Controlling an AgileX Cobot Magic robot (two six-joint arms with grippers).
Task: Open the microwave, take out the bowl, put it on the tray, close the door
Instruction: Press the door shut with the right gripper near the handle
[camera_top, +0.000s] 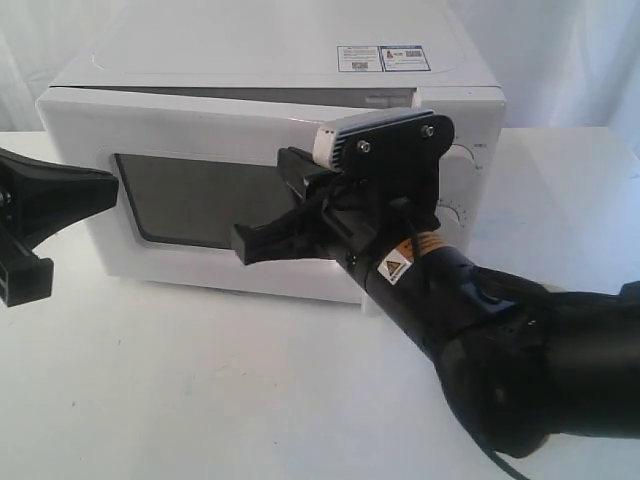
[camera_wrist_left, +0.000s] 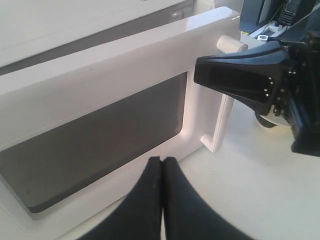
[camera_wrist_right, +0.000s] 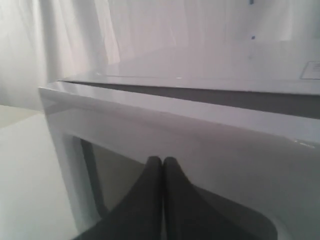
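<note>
Reaching in from the left side, the left gripper (camera_top: 105, 190) hangs above the white table (camera_top: 200, 380). It is in front of the left part of the door (camera_top: 200, 125) and does not touch it. Its fingers (camera_wrist_left: 150, 185) are pressed together, with nothing between them.

In the middle sits the microwave (camera_top: 250, 60), on the table. The door is open just a crack. A thin dark gap runs along its top, and the gap is wider toward the right. The window (camera_top: 190, 200) is too dark to see inside, so the bowl cannot be seen.

Next comes the right gripper (camera_top: 248, 245). It points left across the front of the door, at the window's right end. Its fingers (camera_wrist_right: 152, 180) are also shut tight, holding nothing. The tall white handle (camera_wrist_left: 222, 117) stands just beside this gripper. I cannot tell if they touch.

Two stickers (camera_top: 385, 57) lie on top of the microwave near its right end. The big black right arm (camera_top: 520, 350) fills the lower right corner and hides most of the knob panel.
</note>
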